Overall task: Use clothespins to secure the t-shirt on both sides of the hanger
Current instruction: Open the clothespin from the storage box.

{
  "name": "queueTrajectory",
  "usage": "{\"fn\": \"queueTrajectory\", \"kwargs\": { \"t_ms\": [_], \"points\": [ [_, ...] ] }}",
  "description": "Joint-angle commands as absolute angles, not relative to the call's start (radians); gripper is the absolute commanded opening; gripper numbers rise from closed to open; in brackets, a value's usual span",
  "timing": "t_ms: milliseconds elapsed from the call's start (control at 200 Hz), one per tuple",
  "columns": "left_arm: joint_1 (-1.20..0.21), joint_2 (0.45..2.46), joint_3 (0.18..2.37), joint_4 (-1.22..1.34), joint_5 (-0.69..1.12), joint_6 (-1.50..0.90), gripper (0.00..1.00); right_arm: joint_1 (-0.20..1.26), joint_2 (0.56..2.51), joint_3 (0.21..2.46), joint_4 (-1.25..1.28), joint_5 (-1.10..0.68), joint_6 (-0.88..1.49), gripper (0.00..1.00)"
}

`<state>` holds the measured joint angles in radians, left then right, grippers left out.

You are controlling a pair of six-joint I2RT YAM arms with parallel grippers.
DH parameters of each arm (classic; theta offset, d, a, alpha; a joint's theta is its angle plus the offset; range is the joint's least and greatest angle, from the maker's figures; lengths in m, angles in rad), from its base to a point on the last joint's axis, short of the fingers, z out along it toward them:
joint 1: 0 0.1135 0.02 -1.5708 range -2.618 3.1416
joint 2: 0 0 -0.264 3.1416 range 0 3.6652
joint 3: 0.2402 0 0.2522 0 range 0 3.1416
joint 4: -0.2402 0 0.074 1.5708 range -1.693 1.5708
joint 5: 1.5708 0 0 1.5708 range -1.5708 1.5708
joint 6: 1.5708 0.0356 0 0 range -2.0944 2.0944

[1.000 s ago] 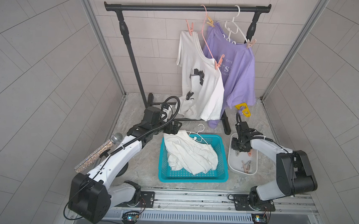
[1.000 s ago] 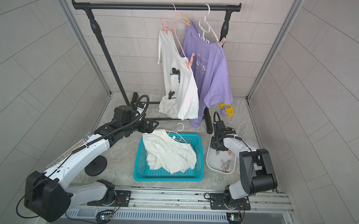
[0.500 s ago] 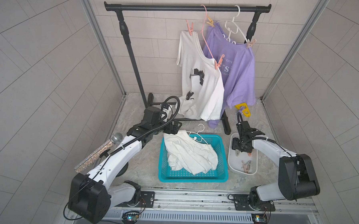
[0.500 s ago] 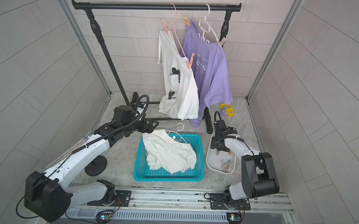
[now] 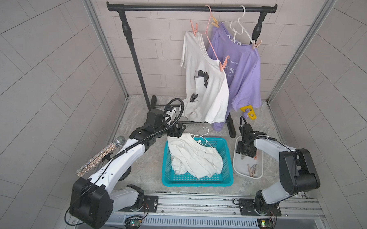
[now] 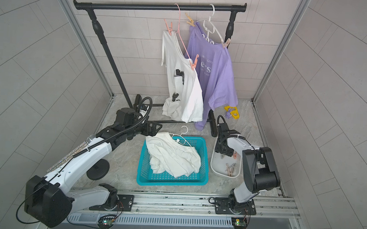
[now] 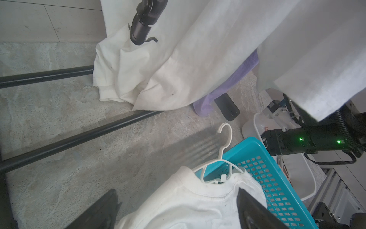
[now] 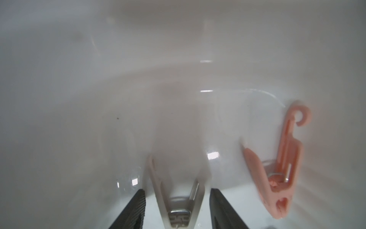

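Clothespin pickup: right gripper [image 8: 177, 190] straddles a grey clothespin [image 8: 179, 216] in the white tray [image 5: 237, 168], at three o'clock from the teal basket [image 5: 196, 182]. Jaws part-open, grip unclear. Next: pinch firmly, lift.

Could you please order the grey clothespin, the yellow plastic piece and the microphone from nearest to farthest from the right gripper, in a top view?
1. Grey clothespin: between the right gripper's fingers, in the white tub.
2. Yellow plastic piece: on the floor beyond the tub.
3. Microphone: far across, by the left arm.
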<state>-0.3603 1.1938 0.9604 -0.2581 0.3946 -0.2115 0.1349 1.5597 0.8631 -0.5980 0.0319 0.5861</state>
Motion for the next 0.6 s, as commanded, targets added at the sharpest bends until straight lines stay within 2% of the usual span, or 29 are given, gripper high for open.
{"fn": "queueTrajectory", "kwargs": {
  "t_ms": [0, 595],
  "points": [
    [-0.357, 1.173, 0.952, -0.245, 0.397, -0.207, 0.97, 0.136, 1.558, 0.878, -0.629, 0.064, 0.621, 0.52],
    [-0.359, 1.168, 0.952, -0.247, 0.394, -0.204, 0.97, 0.135, 1.587, 0.863, -0.607, 0.052, 0.656, 0.47]
  ]
}}
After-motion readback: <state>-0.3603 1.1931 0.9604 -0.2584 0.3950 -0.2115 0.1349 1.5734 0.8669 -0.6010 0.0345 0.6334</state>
